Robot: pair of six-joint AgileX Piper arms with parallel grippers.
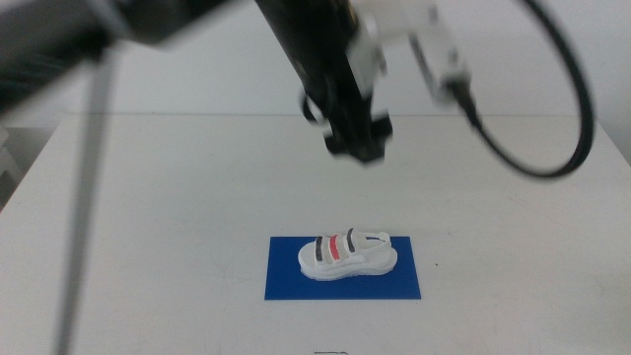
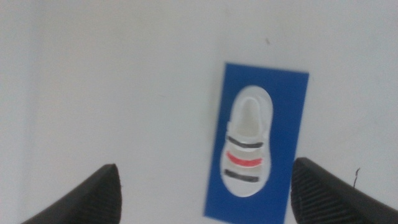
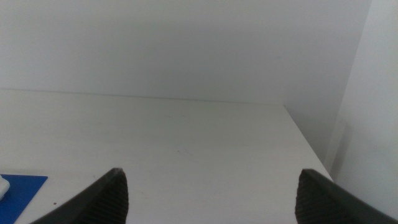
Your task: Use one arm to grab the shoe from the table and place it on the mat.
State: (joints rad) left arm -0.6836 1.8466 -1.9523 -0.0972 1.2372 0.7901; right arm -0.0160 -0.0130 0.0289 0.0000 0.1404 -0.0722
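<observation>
The white shoe (image 1: 345,254) with two black straps and a red one lies on its sole on the blue mat (image 1: 286,281), near the table's (image 1: 148,197) front middle. My left gripper (image 1: 357,146) hangs well above the table, behind the shoe, empty, with its jaws wide apart. The left wrist view looks down on the shoe (image 2: 247,143) and the mat (image 2: 286,118), far below the left gripper (image 2: 205,167). My right gripper (image 3: 211,173) is open and empty, out of the middle view; its wrist view shows a corner of the mat (image 3: 22,186).
A black cable (image 1: 562,118) loops from the left arm at the upper right. The table's far edge meets a white wall (image 3: 186,43), and its right edge (image 3: 308,143) shows in the right wrist view.
</observation>
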